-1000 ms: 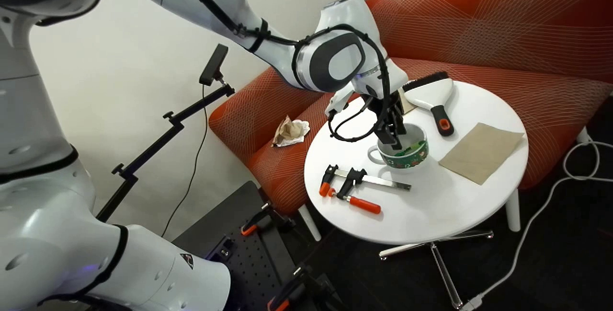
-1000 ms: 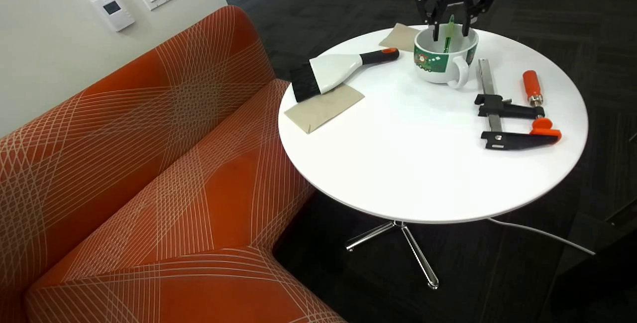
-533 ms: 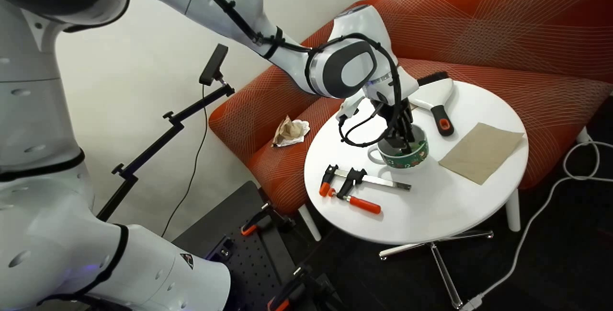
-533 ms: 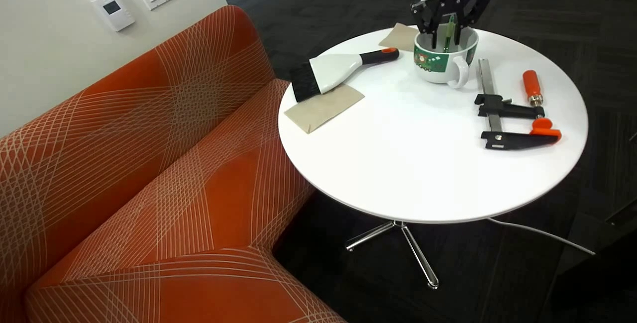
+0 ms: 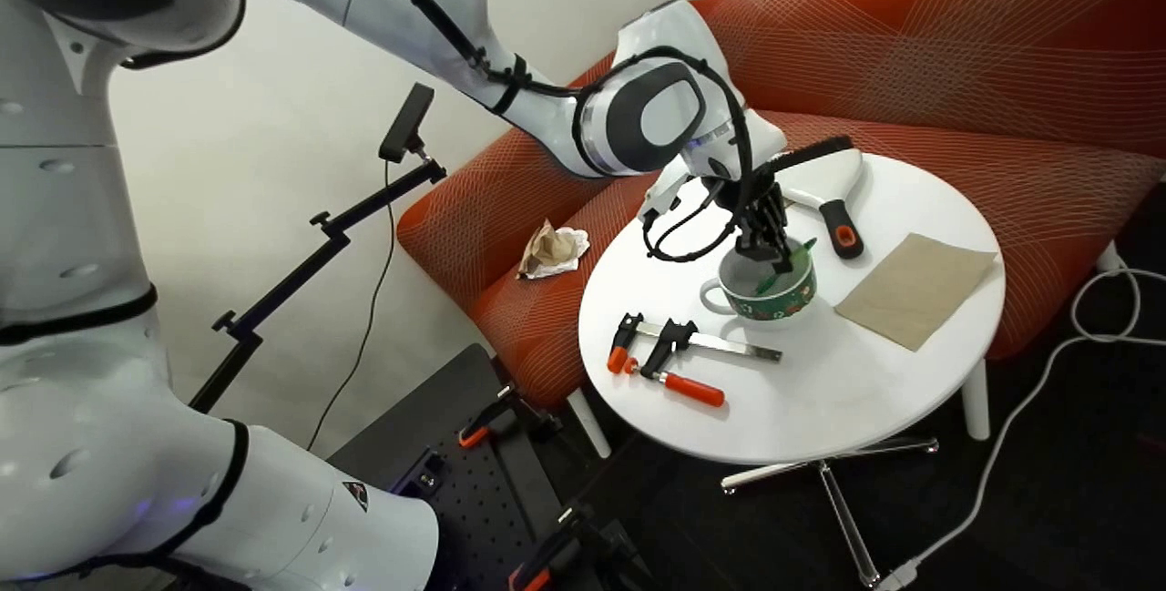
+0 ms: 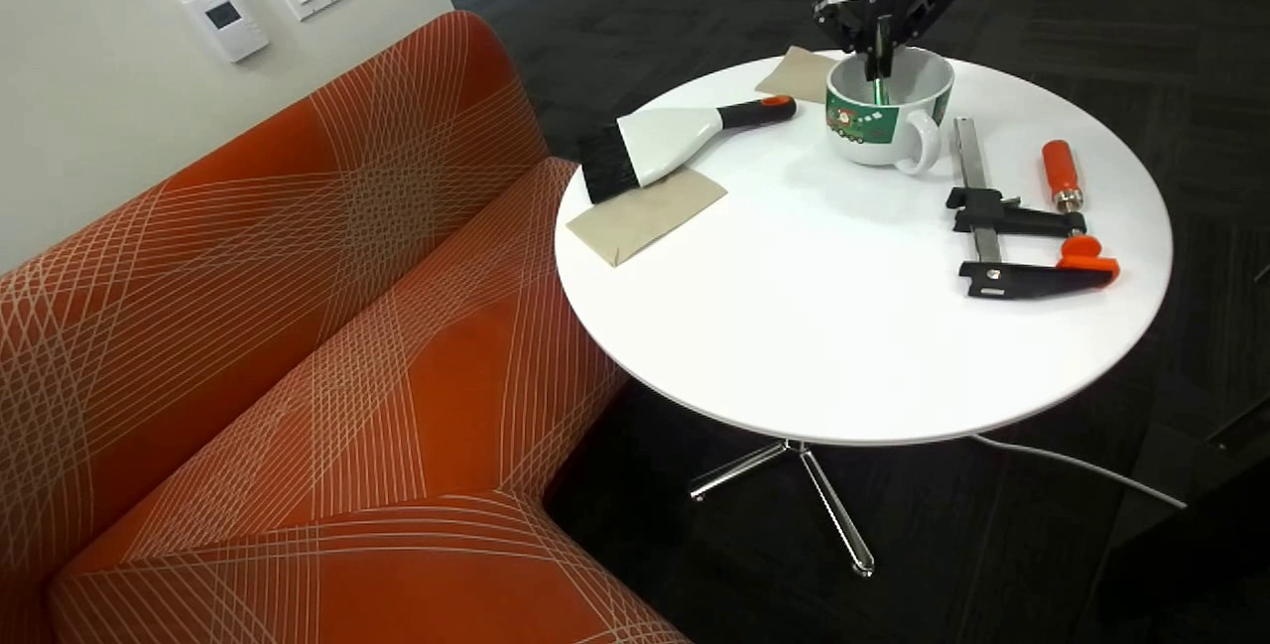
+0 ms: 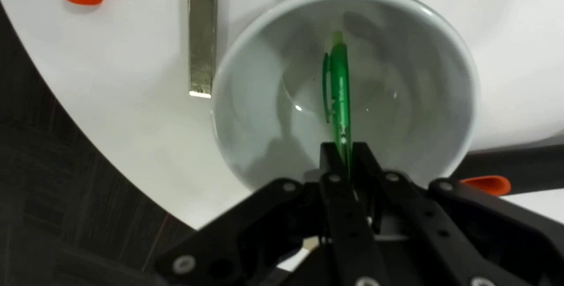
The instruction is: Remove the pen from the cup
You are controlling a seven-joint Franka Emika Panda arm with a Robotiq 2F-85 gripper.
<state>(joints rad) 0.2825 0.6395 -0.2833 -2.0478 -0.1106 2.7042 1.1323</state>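
Pinching the pen (image 7: 339, 83), my gripper (image 7: 345, 156) stands narrow at the mouth of the cup (image 6: 861, 133). The pen's long axis slants: clip end low inside the cup, toward the handle (image 6: 931, 142), other end up and away. Fingers (image 7: 328, 160) hide its middle; whether it touches bottom, I can't tell.

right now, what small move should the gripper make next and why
Probably a gentle lift upward: the gripper looks closed on the green pen, whose lower end is inside the cup, so the pen should clear it before any sideways move.
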